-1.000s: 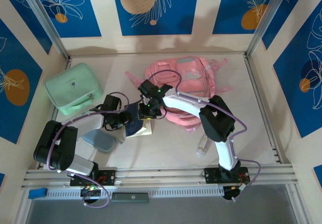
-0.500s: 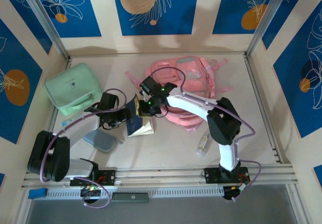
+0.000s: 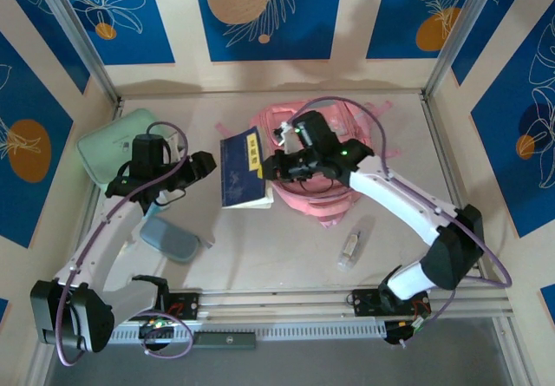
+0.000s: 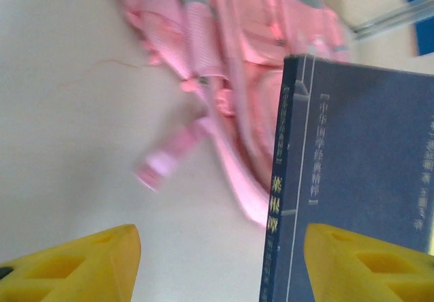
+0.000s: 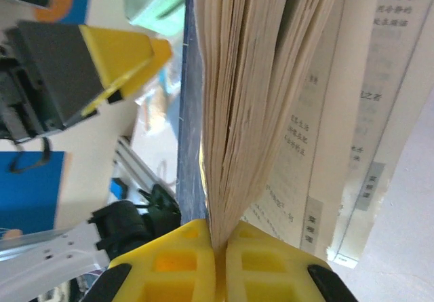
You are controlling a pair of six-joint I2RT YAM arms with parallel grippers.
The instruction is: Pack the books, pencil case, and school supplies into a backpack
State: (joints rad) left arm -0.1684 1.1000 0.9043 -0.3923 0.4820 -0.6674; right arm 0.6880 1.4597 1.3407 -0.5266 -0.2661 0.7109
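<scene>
A dark navy book [image 3: 241,173] with a yellow label hangs above the table, held by its right edge. My right gripper [image 3: 276,166] is shut on its pages [image 5: 251,105], which fan out from the jaws of the right gripper [image 5: 220,248] while the navy cover [image 5: 190,132] hangs to the side. My left gripper [image 3: 205,162] stands open just left of the book, apart from it. In the left wrist view the book [image 4: 352,166] stands past the spread yellow fingers [image 4: 74,268]. The pink backpack [image 3: 323,206] lies behind the book [image 4: 244,44]. The grey-blue pencil case [image 3: 171,238] lies front left.
A mint-green zip case [image 3: 106,147] sits at the back left, close behind the left arm. A small clear bottle [image 3: 350,249] lies front right under the right arm. Enclosure walls ring the table.
The right gripper closed on the book and lifted it back toward the backpack. The left gripper opened, let go and drew away to the left.
</scene>
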